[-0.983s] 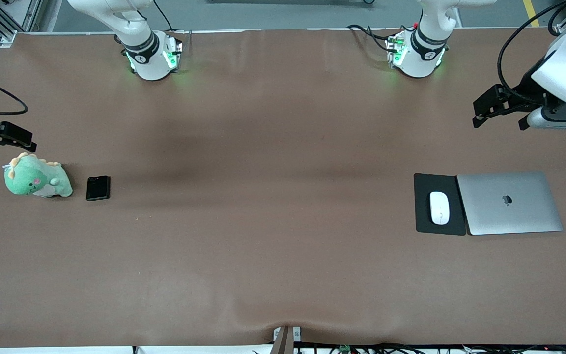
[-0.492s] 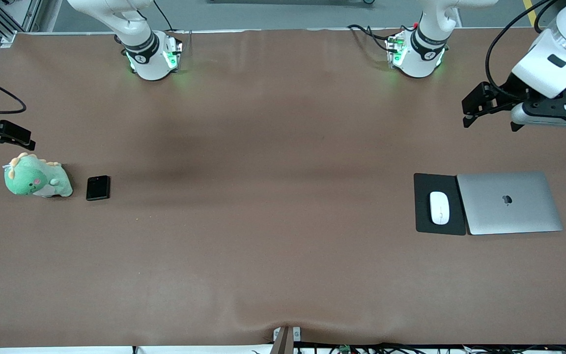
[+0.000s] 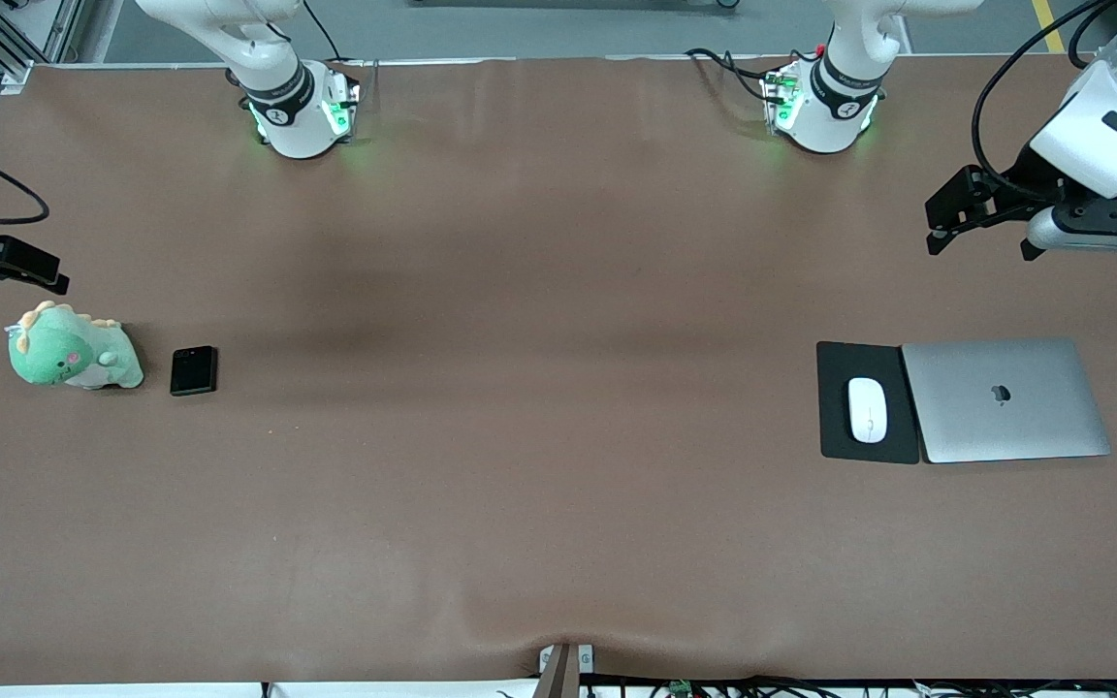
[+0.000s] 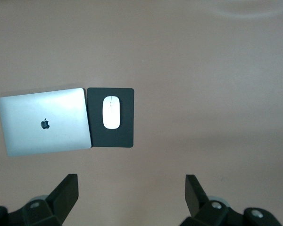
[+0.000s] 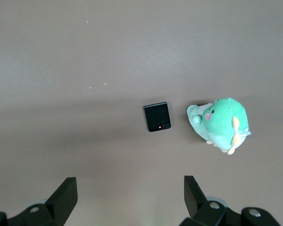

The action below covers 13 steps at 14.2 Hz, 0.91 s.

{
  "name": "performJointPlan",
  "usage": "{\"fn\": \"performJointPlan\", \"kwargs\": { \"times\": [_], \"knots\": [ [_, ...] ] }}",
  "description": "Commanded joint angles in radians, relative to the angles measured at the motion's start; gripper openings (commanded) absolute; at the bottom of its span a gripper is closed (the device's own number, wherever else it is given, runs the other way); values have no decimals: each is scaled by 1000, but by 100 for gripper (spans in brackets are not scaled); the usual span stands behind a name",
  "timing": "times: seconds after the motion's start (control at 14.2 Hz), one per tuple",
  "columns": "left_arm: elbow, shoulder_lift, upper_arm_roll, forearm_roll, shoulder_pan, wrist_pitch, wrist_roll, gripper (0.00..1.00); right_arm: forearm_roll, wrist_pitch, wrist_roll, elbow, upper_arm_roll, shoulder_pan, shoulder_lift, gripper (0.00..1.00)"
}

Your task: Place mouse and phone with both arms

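The white mouse (image 3: pixel 867 409) lies on a black pad (image 3: pixel 835 427) beside a closed silver laptop (image 3: pixel 1005 399), toward the left arm's end of the table. It also shows in the left wrist view (image 4: pixel 112 112). The small black phone (image 3: pixel 194 370) lies flat beside a green plush dinosaur (image 3: pixel 72 349) toward the right arm's end, and shows in the right wrist view (image 5: pixel 157 117). My left gripper (image 3: pixel 981 249) (image 4: pixel 132 188) is open and empty, high over bare table. My right gripper (image 3: pixel 15 283) (image 5: pixel 130 188) is open and empty, high over the table's edge by the plush.
The pad (image 4: pixel 125 134) and laptop (image 4: pixel 42 121) touch side by side. The plush (image 5: pixel 221 123) sits a short gap from the phone. Both arm bases (image 3: pixel 302 111) (image 3: pixel 820 107) stand along the edge farthest from the front camera. The brown table cover (image 3: pixel 539 407) is bare in the middle.
The left arm's hand swung a little toward the table's middle and partly back, its wrist turning. The right gripper barely moved. Mouse and phone have not moved.
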Motion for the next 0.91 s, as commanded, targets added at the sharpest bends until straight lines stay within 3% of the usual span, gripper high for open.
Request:
{"fn": "performJointPlan", "kwargs": {
  "times": [0.0,0.84],
  "knots": [
    [7,-4,9,10,0,-9,-7,100,-21,-12,44,-7,-2,8,-32,100],
    [3,4,18,7,0,-11,-7,100,-3,-16,114,48,5,12,-43,100]
  ]
}}
